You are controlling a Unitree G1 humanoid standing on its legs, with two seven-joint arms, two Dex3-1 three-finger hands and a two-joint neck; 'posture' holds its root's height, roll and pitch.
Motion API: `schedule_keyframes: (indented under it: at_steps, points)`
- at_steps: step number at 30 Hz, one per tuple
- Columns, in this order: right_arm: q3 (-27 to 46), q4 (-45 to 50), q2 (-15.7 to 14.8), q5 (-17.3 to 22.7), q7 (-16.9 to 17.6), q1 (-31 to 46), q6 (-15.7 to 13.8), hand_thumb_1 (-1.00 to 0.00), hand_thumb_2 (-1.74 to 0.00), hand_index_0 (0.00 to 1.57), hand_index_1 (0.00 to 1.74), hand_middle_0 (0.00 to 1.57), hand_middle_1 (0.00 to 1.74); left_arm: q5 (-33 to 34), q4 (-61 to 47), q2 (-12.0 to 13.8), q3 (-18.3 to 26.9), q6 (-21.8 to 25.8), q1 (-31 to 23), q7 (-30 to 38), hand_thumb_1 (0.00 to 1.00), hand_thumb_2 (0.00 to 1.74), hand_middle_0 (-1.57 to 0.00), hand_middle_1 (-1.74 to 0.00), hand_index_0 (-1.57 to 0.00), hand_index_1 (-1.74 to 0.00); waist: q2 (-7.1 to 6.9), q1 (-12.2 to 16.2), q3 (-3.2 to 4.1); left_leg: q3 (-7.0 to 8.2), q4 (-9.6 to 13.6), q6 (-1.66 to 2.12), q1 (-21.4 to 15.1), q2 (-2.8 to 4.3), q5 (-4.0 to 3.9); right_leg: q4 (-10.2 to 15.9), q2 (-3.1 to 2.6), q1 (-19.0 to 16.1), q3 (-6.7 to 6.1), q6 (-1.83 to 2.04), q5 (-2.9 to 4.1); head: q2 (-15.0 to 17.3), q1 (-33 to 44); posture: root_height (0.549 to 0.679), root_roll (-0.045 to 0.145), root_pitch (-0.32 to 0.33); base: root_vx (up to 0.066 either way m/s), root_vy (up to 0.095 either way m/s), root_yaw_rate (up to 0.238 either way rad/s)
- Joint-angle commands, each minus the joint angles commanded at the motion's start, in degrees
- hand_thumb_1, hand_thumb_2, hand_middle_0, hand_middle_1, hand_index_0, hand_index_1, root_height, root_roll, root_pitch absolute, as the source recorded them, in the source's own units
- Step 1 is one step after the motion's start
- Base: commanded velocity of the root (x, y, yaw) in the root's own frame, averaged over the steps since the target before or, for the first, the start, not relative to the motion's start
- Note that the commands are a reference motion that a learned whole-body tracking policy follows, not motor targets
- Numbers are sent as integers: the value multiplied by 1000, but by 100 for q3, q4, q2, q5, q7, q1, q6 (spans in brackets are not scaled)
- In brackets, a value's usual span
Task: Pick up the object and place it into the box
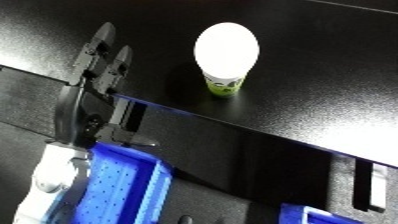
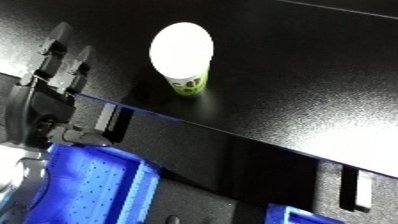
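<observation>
On the black desk (image 1: 302,115) stands a small paper cup (image 1: 226,55) with a white top and a green, printed side, upright and alone, not yet picked up. The left hand (image 1: 98,65) is just beside it, its fingers (image 1: 103,37) straight and holding nothing, likely ready to reach over. The blue bin (image 1: 124,190) waits below the desk edge, close under that arm, so the cup has only a short way to go.

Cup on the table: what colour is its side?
Green with white and dark markings on the cup; top glares white. Left eye view shows it best.
</observation>
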State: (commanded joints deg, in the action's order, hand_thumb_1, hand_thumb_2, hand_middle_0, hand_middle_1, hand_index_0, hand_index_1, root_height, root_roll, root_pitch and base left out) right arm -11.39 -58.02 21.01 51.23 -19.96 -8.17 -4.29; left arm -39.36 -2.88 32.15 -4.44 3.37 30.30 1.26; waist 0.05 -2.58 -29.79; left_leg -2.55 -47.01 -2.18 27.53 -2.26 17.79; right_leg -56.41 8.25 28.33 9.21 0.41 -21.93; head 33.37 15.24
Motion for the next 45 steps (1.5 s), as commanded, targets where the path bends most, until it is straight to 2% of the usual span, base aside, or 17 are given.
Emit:
schedule_keyframes:
  at_steps: [11, 20, 33, 45]
  points:
    - [-109, -4, 44, 50, -22, -187, 116, 0, 0, 0, 0, 0, 0, -64, 329, 133, -591, -521, 769, 79, 0, 0, 0, 0, 0, 0, -37, 156, 0, 81, -97, -21, 129, 37, 22, -59, -25, 181, -68, 42, 51, -211, 178, 613, 27, -24, 2, 13, -55]
    - [-195, -33, 77, 147, -60, -307, 138, 0, 0, 0, 0, 0, 0, -203, 882, 111, -1026, -598, 1340, 192, 0, 0, 0, 0, 0, 0, -105, 281, 0, 149, -186, -59, 219, 80, 69, -94, -56, 323, -122, 75, 90, -393, 346, 611, 23, -17, 0, 11, -67]
    - [-305, -72, 63, 266, -76, -498, 164, 0, 0, 0, 0, 0, 0, -306, 1596, -117, -1468, -512, 2038, 286, 0, 0, 0, 0, 0, 0, -181, 459, 0, 238, -287, -95, 363, 132, 121, -136, -90, 529, -202, 99, 129, -561, 646, 608, 22, -3, -8, 10, -50]
    - [-357, -197, 68, 270, -137, -657, 150, 0, 0, 0, 0, 0, 0, -427, 2045, -262, -1744, -479, 2576, 261, 600, 1044, -942, -1044, -942, -1044, -204, 581, 0, 288, -306, -100, 377, 178, 143, -130, -110, 578, -240, 103, 143, -584, 868, 608, 24, 0, -12, 3, -34]
